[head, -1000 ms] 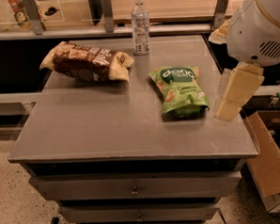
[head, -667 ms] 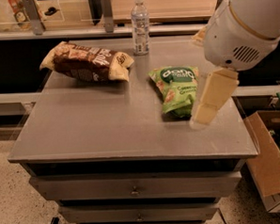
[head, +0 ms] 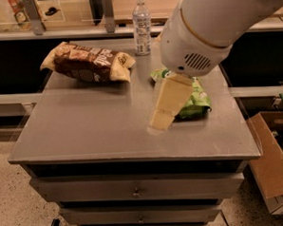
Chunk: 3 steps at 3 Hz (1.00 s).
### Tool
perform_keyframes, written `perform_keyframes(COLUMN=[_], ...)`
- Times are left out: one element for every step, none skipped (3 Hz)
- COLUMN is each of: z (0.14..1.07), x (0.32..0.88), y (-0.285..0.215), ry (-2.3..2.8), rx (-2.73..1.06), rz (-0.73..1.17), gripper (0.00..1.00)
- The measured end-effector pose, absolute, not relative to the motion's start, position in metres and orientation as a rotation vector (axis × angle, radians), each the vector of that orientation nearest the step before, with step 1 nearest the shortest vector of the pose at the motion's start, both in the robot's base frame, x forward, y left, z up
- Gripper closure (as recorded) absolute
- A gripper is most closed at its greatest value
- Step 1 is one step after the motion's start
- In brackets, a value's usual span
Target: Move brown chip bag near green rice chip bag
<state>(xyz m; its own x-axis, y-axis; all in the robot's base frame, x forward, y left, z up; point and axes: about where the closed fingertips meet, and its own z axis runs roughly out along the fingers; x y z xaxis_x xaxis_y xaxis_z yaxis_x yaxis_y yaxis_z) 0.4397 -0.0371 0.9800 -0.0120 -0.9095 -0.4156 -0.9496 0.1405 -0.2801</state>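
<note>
The brown chip bag (head: 86, 62) lies at the back left of the grey table (head: 85, 132), dark brown in the middle with tan ends. The green rice chip bag (head: 198, 100) lies at the right middle of the table, largely hidden behind my arm. My gripper (head: 158, 125) hangs from the big white arm housing (head: 208, 30). It is over the table's centre, just left of the green bag and well to the right and front of the brown bag. It holds nothing that I can see.
A clear water bottle (head: 141, 25) stands at the back edge between the two bags. An open cardboard box (head: 273, 165) sits on the floor to the right. Drawers (head: 136, 191) run under the table's front edge. A shelf rail runs behind the table.
My arm has swung left from the table's right edge to over its centre, and now covers much of the green bag. Both bags and the bottle have stayed put.
</note>
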Motion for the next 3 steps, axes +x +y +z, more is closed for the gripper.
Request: perform_keyframes(z=[0.981,0.982,0.991], x=[0.453,0.467,0.479], y=[-0.016,-0.004,0.011], ry=[1.933,1.917,1.863], rx=[-1.692,-1.598,-1.530], rz=[0.030,0.000,-0.001], gripper=[0.00,0.00,0.00])
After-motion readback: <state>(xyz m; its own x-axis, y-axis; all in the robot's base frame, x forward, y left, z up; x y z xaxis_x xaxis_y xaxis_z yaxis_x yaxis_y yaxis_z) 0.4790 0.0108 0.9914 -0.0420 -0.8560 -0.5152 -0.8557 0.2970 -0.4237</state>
